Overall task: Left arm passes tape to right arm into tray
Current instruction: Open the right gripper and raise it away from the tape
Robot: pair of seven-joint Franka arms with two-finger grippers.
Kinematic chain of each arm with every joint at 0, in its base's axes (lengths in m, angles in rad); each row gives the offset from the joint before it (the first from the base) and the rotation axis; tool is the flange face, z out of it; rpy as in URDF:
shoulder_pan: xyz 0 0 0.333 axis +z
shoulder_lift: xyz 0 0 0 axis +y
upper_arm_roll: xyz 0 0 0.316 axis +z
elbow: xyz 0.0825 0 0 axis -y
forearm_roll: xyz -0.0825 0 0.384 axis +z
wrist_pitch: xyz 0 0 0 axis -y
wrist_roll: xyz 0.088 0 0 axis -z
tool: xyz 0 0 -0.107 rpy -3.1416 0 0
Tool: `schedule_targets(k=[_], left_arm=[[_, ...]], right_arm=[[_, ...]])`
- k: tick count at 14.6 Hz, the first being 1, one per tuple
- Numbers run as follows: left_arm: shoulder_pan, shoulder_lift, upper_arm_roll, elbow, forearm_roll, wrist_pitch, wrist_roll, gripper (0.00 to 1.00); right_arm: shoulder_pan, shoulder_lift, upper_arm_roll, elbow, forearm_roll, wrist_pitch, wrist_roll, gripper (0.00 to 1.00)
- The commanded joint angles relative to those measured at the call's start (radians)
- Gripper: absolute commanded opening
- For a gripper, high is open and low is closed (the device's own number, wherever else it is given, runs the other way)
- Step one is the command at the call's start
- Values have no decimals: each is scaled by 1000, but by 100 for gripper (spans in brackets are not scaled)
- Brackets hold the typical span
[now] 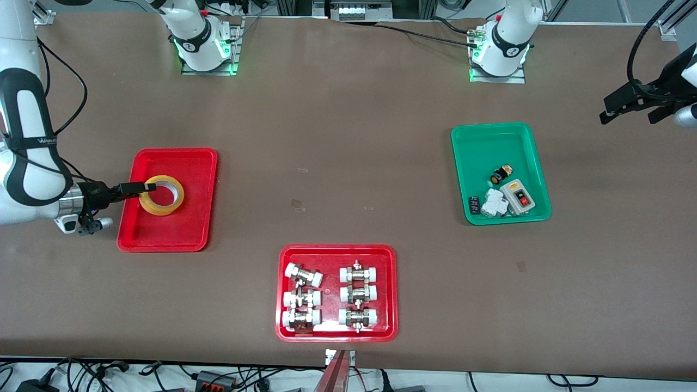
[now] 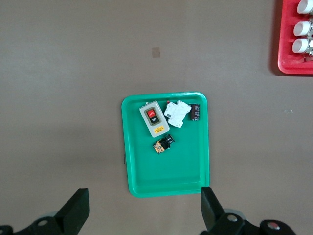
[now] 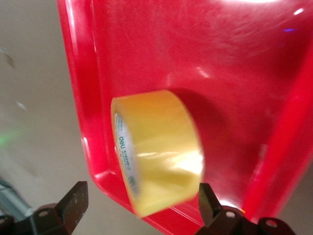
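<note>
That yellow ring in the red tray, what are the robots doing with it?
The wide roll of yellow translucent packing tape is tilted over the shallow red plastic tray with the plain bottom. The right arm's black gripper is low over that tray with its fingers open on either side of the roll, so it is not squeezing it. The left arm's black gripper waits open, up in the air by the green tray of small switches.

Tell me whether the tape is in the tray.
Going in. The tape is tilted over the red tray, right gripper jaws open around it.

Brown table (image 1: 348, 163), three trays (image 1: 501, 174)
</note>
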Motion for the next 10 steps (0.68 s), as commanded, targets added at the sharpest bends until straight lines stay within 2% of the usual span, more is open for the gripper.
schedule_targets(k=[1, 3, 6, 8, 10], left_arm=[[1, 14, -4, 32, -5, -10, -5, 100], [1, 14, -4, 32, -6, -10, -3, 100], [1, 16, -4, 32, -5, -10, -2, 100], [1, 16, -4, 32, -6, -10, -3, 100], [0, 16, -6, 32, -6, -12, -3, 100]], right_arm=[[18, -95, 3, -34, -120, 38, 1, 100], [64, -144, 3, -2, -208, 34, 73, 100], [153, -220, 9, 55, -292, -17, 360, 100], [201, -261, 9, 108, -323, -50, 452, 100], [202, -293, 12, 174, -325, -86, 445, 100]])
